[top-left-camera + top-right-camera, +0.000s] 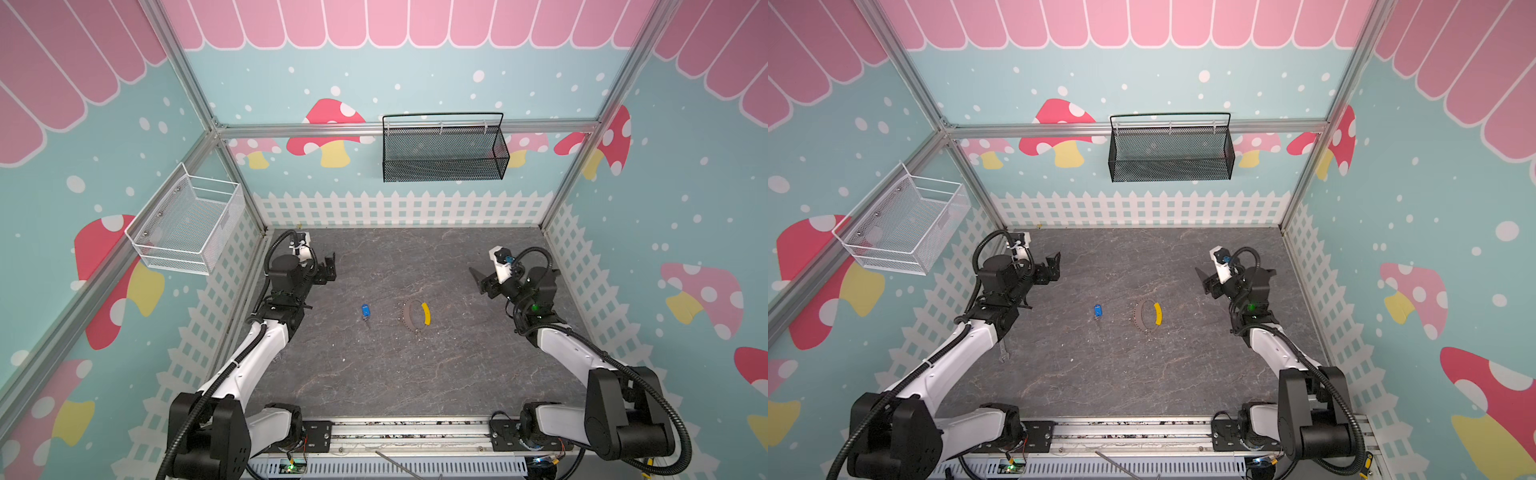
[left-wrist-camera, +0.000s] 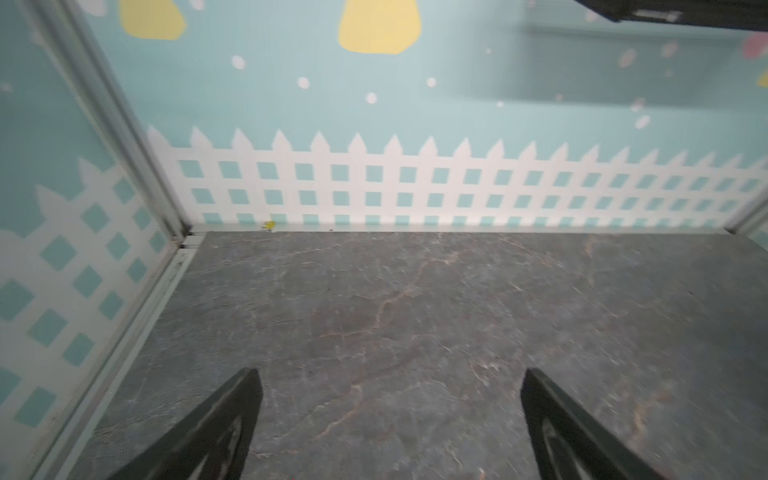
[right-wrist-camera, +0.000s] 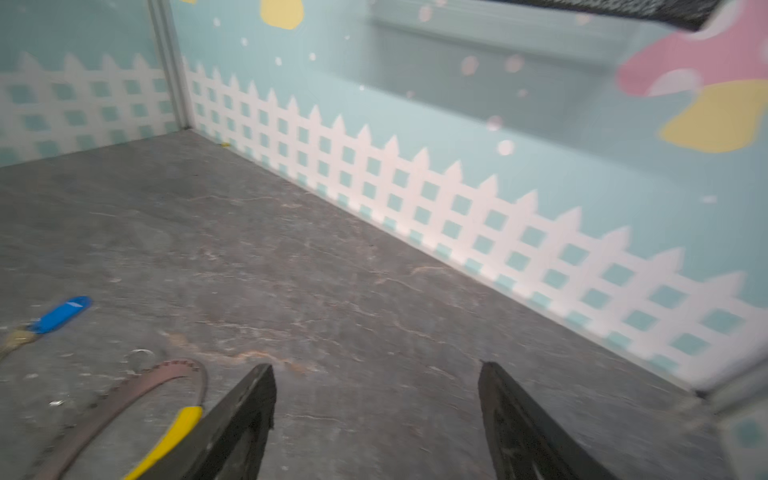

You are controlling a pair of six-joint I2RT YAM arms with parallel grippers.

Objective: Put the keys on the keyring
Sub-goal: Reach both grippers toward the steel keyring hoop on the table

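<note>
Key (image 1: 365,310) near keyring (image 1: 417,316) — left jaws, right jaws spread wide, gripping nothing; black basket (image 1: 444,168), white basket (image 1: 174,249) wall-hung.

Tally on the one desk (image 1: 415,374): one key (image 1: 365,311), blue-headed. One keyring (image 1: 407,319), made up of one brown strap loop, one yellow segment and one small metal ring (image 3: 140,358). One silver wrench (image 1: 1003,353). Baskets on the walls: two, being one white wire basket (image 1: 216,232) and one black mesh basket (image 1: 444,170). Robot arms: two, left arm (image 1: 259,355) and right arm (image 1: 569,349).
</note>
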